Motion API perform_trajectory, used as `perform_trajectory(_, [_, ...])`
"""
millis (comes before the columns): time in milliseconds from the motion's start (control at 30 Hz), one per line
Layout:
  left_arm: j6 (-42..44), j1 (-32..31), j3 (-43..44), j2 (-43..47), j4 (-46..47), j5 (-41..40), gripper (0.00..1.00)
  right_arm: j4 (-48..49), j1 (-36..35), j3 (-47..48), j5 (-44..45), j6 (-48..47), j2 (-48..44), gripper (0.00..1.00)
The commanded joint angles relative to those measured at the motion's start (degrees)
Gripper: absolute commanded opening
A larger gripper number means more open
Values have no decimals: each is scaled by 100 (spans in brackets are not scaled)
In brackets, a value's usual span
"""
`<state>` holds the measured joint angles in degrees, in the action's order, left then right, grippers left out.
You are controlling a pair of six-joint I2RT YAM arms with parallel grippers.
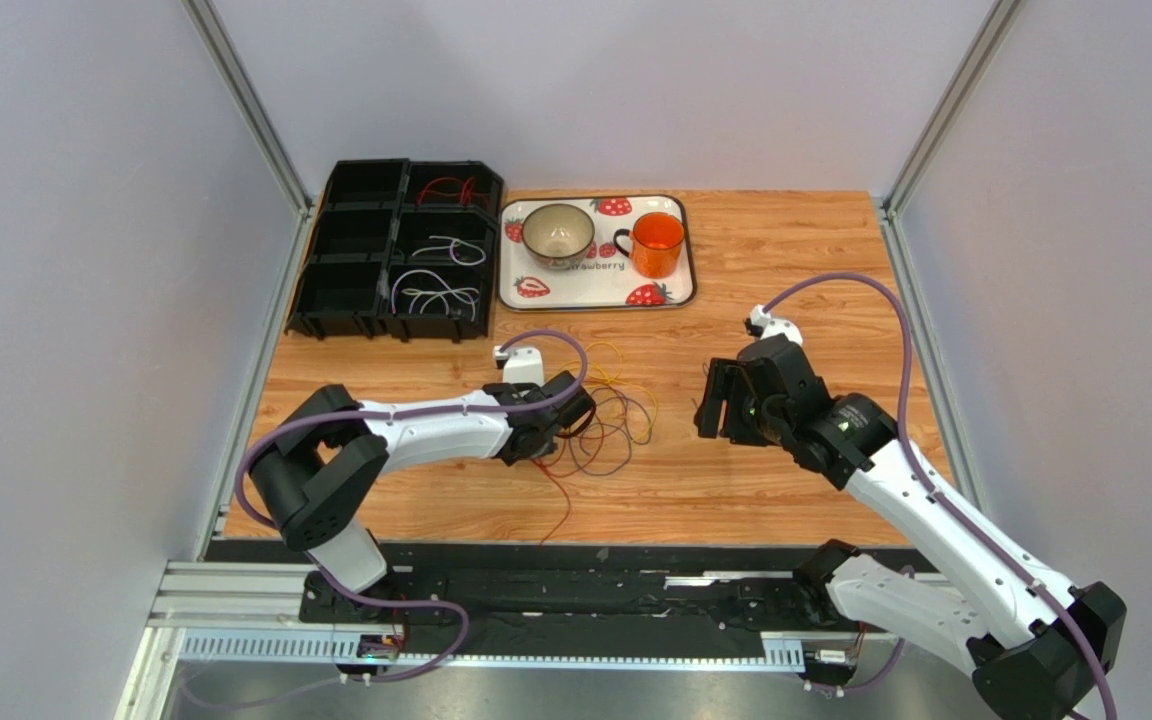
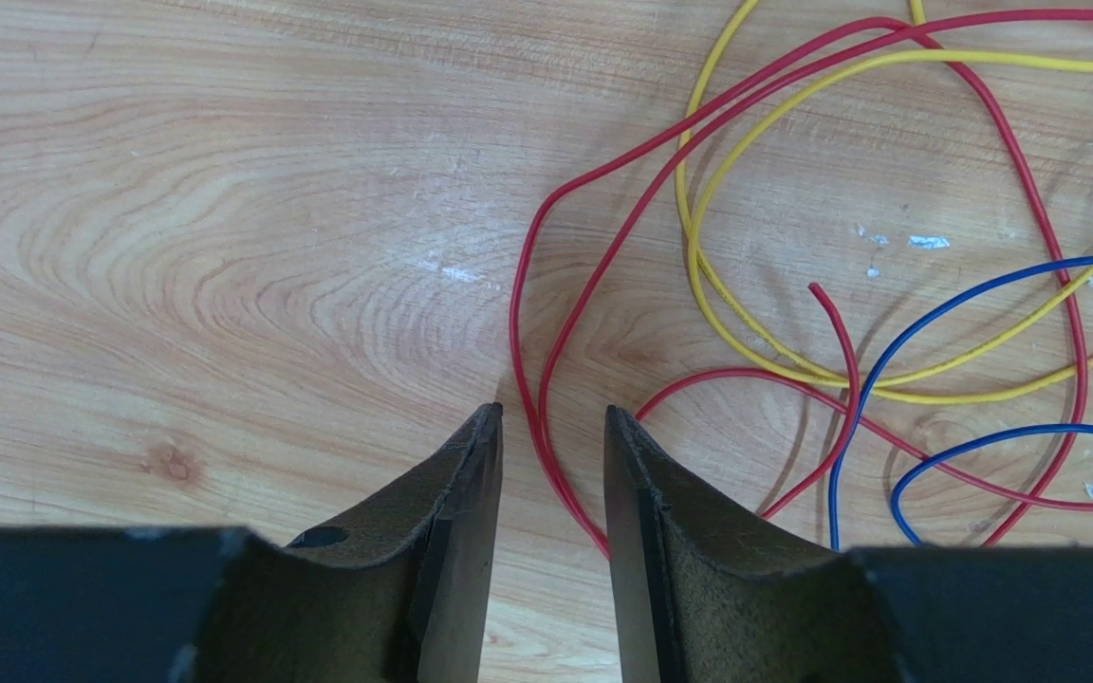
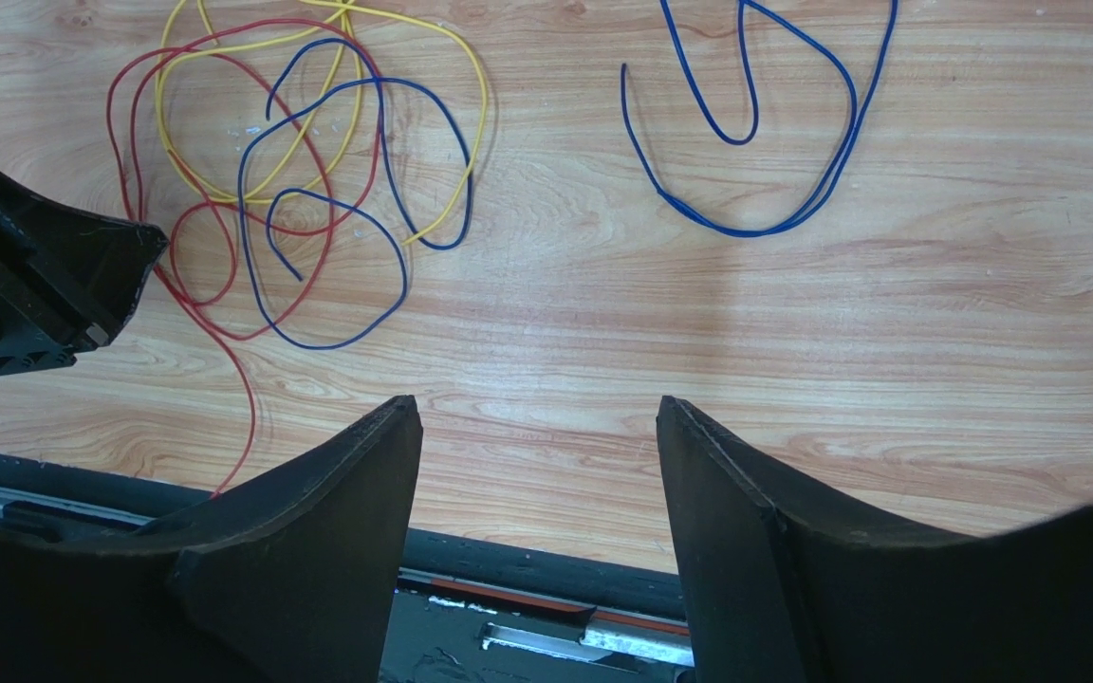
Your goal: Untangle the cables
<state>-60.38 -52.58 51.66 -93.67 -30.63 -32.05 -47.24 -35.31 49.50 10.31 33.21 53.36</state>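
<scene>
The left gripper [image 2: 552, 427] hangs low over the table [image 1: 778, 285], its jaws a little apart. A red cable [image 2: 528, 327] runs through the gap unpinched, a stance that suits picking this strand out. The strand loops outward into the tangle [image 1: 608, 428], crossing a yellow cable [image 2: 688, 214] and a blue cable [image 2: 937, 292]. The tangle lies left of the table's middle, towards the near edge. The right gripper [image 3: 538, 413] hovers to its right, jaws wide apart and empty, probably ready to take a freed end. A lone blue loop [image 3: 795, 214] lies on bare wood, apart from the tangle. At the far left corner a black bin [image 1: 342, 255] holds white cables [image 1: 440, 293] in a compartment, likely already sorted. Beside it stands a tray [image 1: 585, 285] with a bowl [image 1: 557, 231] and a cup [image 1: 657, 240]. Grey walls enclose the pale wood top.
</scene>
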Motion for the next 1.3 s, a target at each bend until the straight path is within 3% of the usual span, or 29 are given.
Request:
perform_trajectory(0, [-228,-77,-77,278,119,-126,41,312,7,-89,-81,19,-81,66])
perform_trajectory(467, [-412,-622,-1096,1272,1121,-662,43,488,7,-177,-169,10,86,65])
perform_trajectory(900, [-422,-851,-798,992,875,-688,43,593,-2,-309,-257,27,104,65])
perform_trajectory(1267, [-571,-842,-534,314,770,-425,33,550,-2,-379,-266,28,-1,65])
